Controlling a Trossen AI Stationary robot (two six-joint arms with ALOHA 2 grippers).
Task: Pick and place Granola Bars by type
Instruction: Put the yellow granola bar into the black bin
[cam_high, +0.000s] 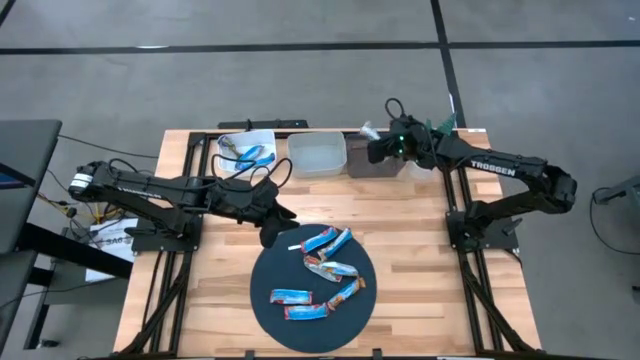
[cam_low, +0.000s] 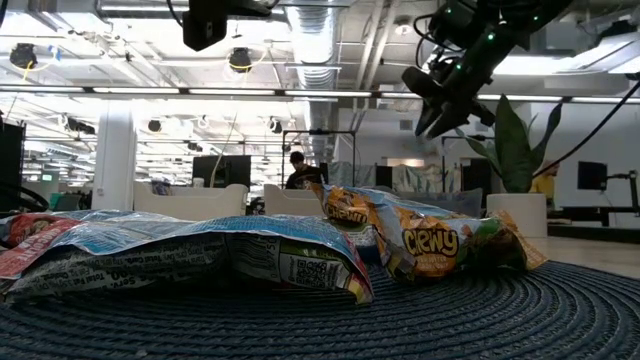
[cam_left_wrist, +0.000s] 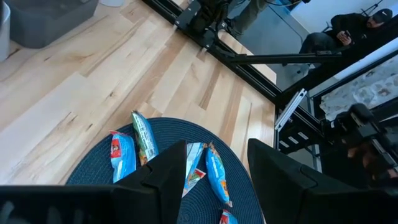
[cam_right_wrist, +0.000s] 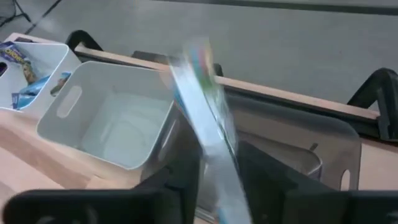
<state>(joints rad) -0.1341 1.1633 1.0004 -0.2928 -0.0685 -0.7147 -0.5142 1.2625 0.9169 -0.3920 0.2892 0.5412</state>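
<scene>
Right gripper (cam_high: 372, 150) hangs over the dark bin (cam_high: 380, 166) at the table's far edge, fingers parting around a silvery bar (cam_right_wrist: 208, 118) standing on end, about to drop straight down. Left gripper (cam_high: 283, 213), open, waits beside the mat (cam_high: 262, 290) of remaining bars (cam_high: 325, 240).

Blurred bar (cam_right_wrist: 202, 106) between right tool's (cam_right_wrist: 214, 180) fingers
</scene>
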